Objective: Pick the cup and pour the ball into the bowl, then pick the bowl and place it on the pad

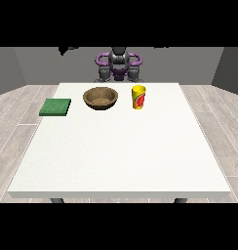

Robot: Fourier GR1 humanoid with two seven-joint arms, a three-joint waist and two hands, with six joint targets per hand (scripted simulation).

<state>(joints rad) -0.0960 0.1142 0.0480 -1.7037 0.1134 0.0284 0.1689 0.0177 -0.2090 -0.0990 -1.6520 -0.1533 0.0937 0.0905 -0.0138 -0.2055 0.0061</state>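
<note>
Yellow cup (138, 97), upright, far side of white table (121, 156), just beside wooden bowl (100, 97); green pad (55, 107) well apart toward view's left. Ball unseen, presumably inside cup. Hands: only black tips visible at top edge, state untellable. Step: none begun. Next: reach, grasp cup.

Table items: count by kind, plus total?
Bowl: 1, brown
Cup: 1, yellow with a red mark
Pad: 1, green
Total: 3 on the white table. No ball shows from this view.
</note>
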